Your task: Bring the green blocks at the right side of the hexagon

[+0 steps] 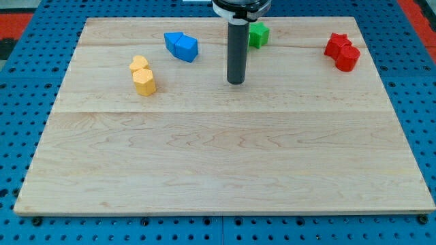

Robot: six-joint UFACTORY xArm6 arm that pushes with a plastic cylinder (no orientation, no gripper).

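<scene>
My tip (236, 82), a bare rod with no jaws to open or close, stands just below-left of the green block (258, 34); the yellow hexagon (144, 82) lies well apart toward the view's left.

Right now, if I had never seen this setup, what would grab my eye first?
Probably the dark rod coming down at the view's top centre, my tip resting on the pale wooden board. Next, the bright clusters along the top: yellow blocks at the left, blue blocks beside them, a green block just behind the rod, red blocks far right.
</scene>
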